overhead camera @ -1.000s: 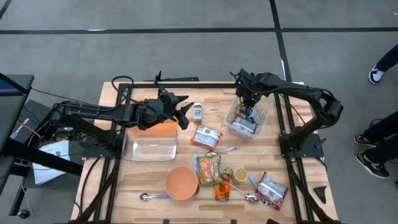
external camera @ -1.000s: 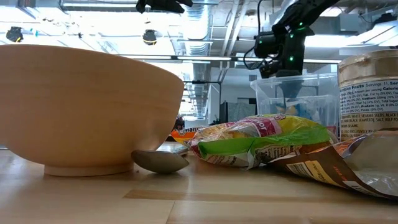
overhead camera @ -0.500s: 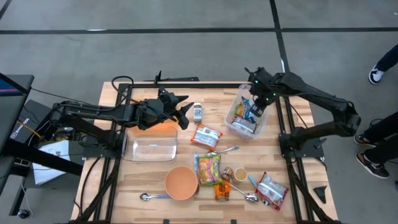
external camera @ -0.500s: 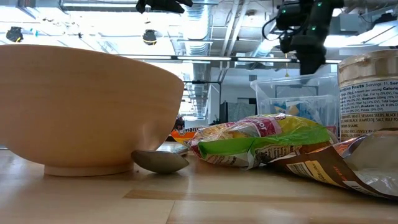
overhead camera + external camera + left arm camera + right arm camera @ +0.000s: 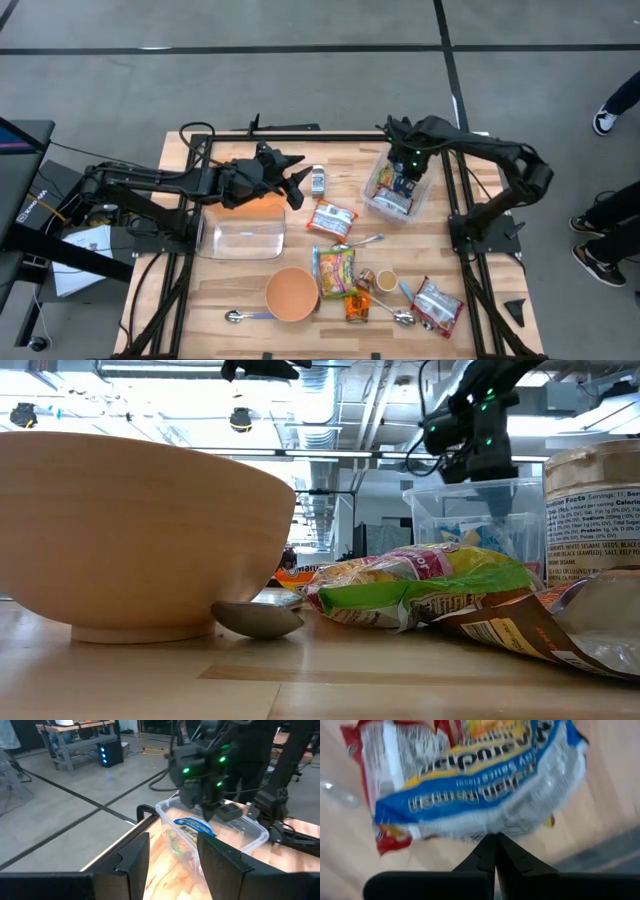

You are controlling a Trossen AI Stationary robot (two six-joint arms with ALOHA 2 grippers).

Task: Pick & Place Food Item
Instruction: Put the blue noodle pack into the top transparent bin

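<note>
Since a moment ago our right claw [image 5: 405,178] swings back over the clear tub [image 5: 419,205], clenched empty above the blue packet [image 5: 480,790].

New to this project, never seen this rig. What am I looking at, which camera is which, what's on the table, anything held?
It is a robot with two dark arms at a wooden table, each ending in a two-finger tool.

One camera looks straight down, one sits at table-top height, and one rides on each wrist.

The left tool hovers above a clear tub, jaws apart and empty. The right tool is shut, tip down inside a second clear tub of food packets; its wrist camera shows the closed tips against a blue ramen packet. Whether it grips that packet I cannot tell.

Loose on the table: a wooden bowl, a green snack bag, spoons, a jar and other packets.
</note>
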